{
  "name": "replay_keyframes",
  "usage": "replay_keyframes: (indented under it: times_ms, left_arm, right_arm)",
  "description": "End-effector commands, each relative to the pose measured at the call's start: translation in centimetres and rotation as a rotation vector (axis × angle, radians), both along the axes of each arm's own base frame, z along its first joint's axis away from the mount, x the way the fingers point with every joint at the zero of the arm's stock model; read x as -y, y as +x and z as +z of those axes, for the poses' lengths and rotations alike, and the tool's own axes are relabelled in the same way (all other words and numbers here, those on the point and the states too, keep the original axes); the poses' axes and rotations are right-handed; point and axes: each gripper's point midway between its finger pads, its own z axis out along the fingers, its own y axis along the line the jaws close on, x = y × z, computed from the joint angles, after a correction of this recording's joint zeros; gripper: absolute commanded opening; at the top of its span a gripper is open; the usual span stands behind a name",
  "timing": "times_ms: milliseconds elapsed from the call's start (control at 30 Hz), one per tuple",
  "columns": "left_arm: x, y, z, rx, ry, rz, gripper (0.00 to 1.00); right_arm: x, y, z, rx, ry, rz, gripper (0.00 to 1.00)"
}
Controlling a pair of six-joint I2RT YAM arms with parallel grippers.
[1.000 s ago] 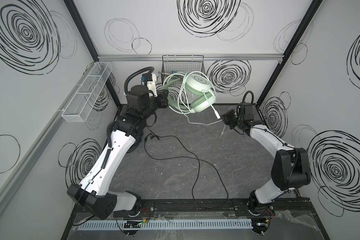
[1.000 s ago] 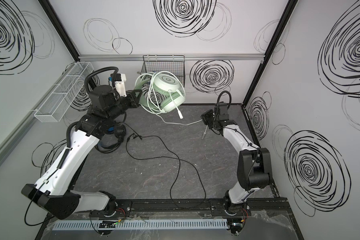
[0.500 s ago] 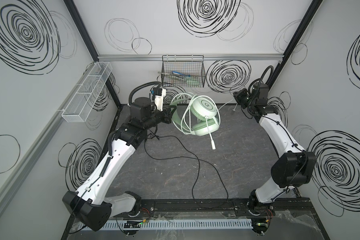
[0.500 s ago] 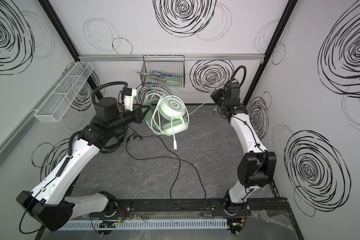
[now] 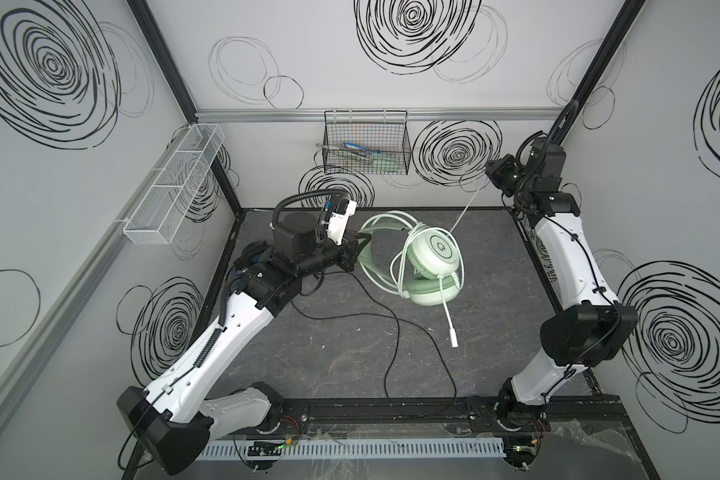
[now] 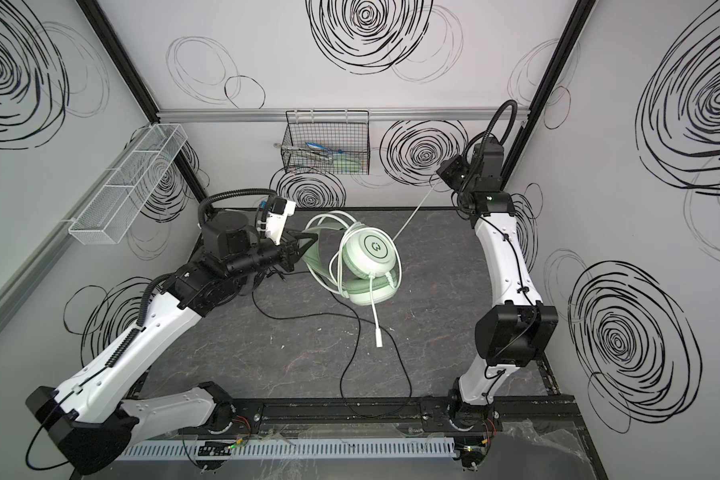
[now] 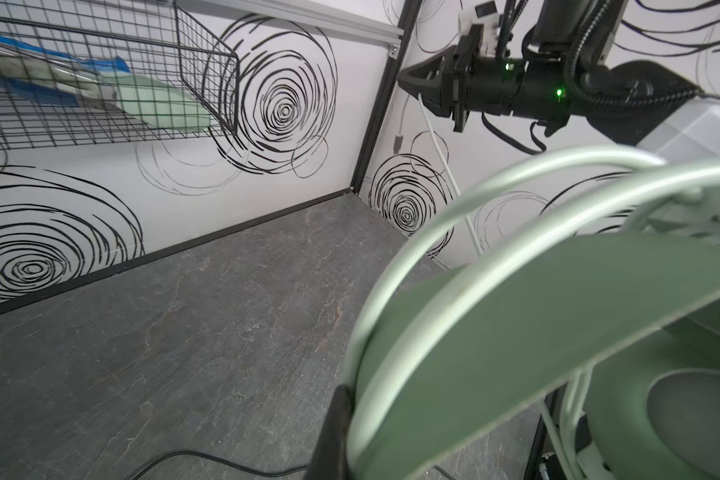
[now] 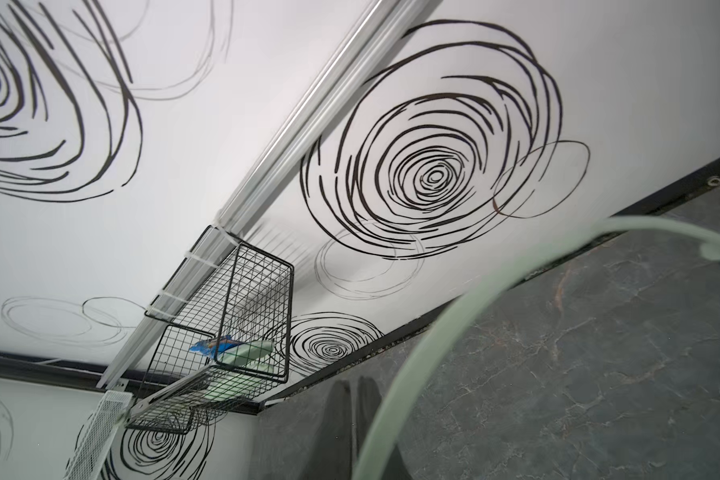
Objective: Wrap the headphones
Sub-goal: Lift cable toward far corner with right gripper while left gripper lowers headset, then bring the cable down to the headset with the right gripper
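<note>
In both top views the mint-green headphones hang above the floor. My left gripper is shut on their headband; one dark finger shows beside it. White cord loops lie round the earcups, and the boom mic dangles. My right gripper, high in the back right corner, is shut on the white cord, which runs taut down to the headset. A black cord trails over the floor; the black headphones are mostly hidden under my left arm.
A black wire basket holding a few items hangs on the back wall. A white mesh tray is fixed to the left wall. A slotted cable duct runs along the front rail.
My right gripper rose from lower down to the back right corner, pulling the white cord taut. My left gripper brought the headset down from the basket towards the middle.
</note>
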Motion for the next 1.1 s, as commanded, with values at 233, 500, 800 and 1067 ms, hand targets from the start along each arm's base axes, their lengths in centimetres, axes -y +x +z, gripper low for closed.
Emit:
replay_keyframes:
  times_ms: [233, 500, 800, 1067]
  left_arm:
    - [2.9, -1.4, -4.8, -0.064, 0.182, -0.09, 0.0]
    - [1.4, 2.1, -9.3, -0.146, 0.368, 0.119, 0.0]
    - [1.1, 5.3, -12.2, -0.259, 0.359, 0.284, 0.0]
    - [1.0, 8.6, -13.7, -0.339, 0.304, 0.384, 0.0]
  right_arm:
    - [-10.2, -2.8, 5.8, 0.196, -0.235, 0.263, 0.0]
    - [-13.7, -6.6, 8.0, 0.274, -0.389, 0.295, 0.0]
    - [-16.6, -12.4, 8.9, 0.422, -0.413, 0.358, 0.0]
    - [-18.2, -16.7, 8.6, 0.469, -0.422, 0.415, 0.0]
